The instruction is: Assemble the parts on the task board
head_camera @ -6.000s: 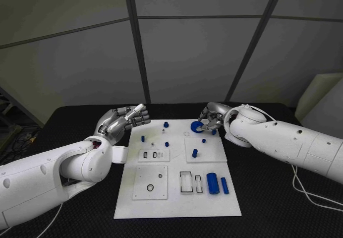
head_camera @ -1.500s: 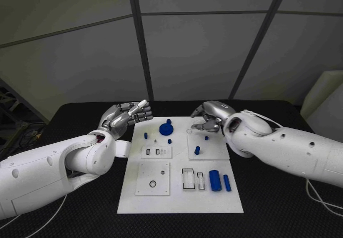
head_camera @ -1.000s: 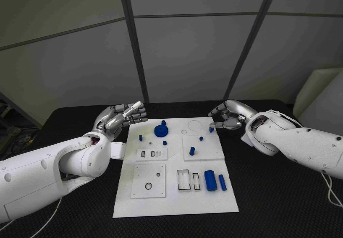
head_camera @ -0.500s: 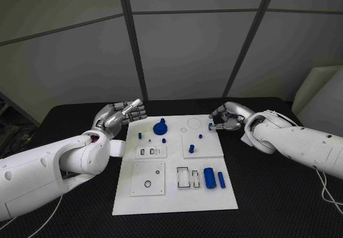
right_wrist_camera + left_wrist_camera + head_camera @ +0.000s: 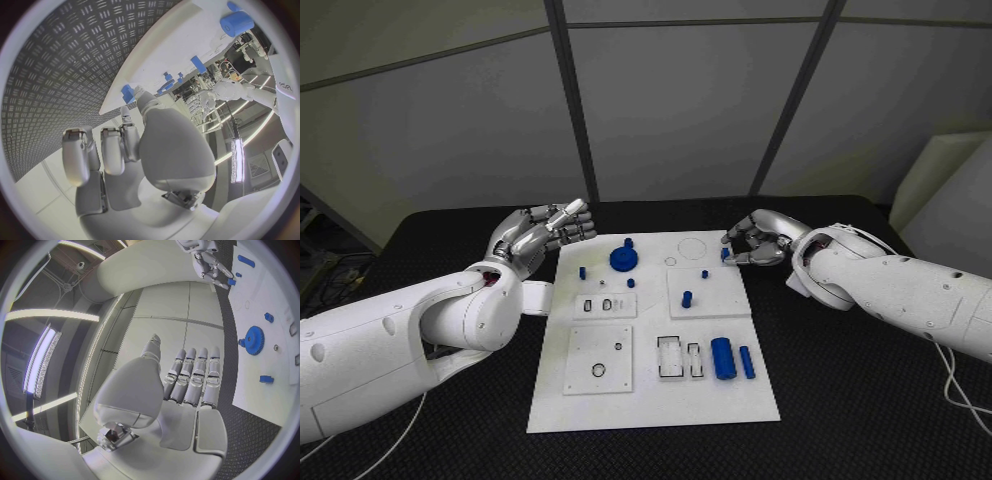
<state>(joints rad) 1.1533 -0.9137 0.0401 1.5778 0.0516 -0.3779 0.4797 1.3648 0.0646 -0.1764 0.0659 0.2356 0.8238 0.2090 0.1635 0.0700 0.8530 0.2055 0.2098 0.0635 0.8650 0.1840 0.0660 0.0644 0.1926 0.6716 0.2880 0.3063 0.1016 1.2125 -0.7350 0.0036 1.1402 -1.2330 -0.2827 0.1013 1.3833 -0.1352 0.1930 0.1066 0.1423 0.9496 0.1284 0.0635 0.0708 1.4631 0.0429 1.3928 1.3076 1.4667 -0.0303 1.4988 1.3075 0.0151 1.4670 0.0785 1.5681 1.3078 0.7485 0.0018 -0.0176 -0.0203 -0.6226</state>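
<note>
Task board (image 5: 653,400), the white plate, lies in the middle of the frame on the black table (image 5: 877,400), and the step in hand looks like picking a small blue peg (image 5: 724,254) at the board's upper right edge; the right robot hand (image 5: 759,243) is there with its fingers curled in around the peg, and it seems to pinch it, though the head view is too small to be sure the peg is clear of the board; to do it well I would judge that the peg should be kept upright, lifted straight before any sideways travel, then brought over its hole and lowered without tilt, since a slanted peg would likely jam at the rim; the left robot hand (image 5: 538,232) hovers off the board's upper left corner, fingers straight and close together, holding nothing; as for what holds what, the blue gear (image 5: 625,260) sits seated near the board's upper middle, a short blue peg (image 5: 687,298) stands in the square inset right of centre, a large blue cylinder (image 5: 723,358) and a thin blue rod (image 5: 747,362) lie loose at lower right beside the rectangular slots (image 5: 674,358), which look unfilled.
</note>
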